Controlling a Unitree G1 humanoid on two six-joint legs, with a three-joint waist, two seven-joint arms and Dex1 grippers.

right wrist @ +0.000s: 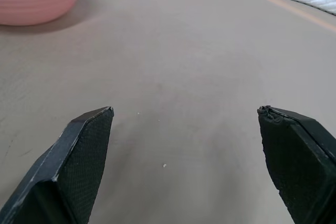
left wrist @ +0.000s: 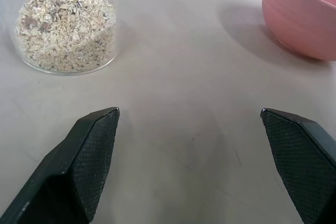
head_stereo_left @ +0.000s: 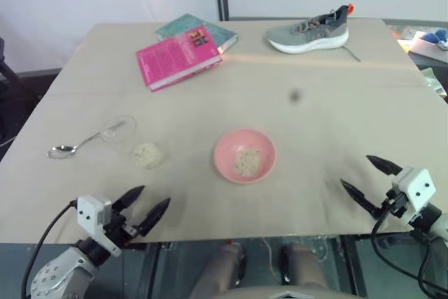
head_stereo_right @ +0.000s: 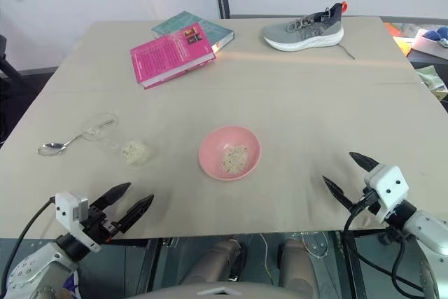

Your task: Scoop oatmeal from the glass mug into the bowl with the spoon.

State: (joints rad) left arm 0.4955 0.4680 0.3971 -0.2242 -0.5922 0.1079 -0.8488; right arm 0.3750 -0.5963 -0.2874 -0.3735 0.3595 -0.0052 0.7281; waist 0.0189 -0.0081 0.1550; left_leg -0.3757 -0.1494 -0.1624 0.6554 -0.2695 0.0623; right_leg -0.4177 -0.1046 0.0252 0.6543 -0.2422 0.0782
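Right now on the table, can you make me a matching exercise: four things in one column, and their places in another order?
Things:
1. spoon
2. bowl
3. shoe
4. pink book

Places:
A. far side, toward the right
B. middle of the table
C. near the left edge, beside the glass mug
D. far side, on a teal book

Pairs: 1-C, 2-B, 3-A, 4-D

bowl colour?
Plain pink bowl, no pattern; some oatmeal inside. Clearest in the left eye view.
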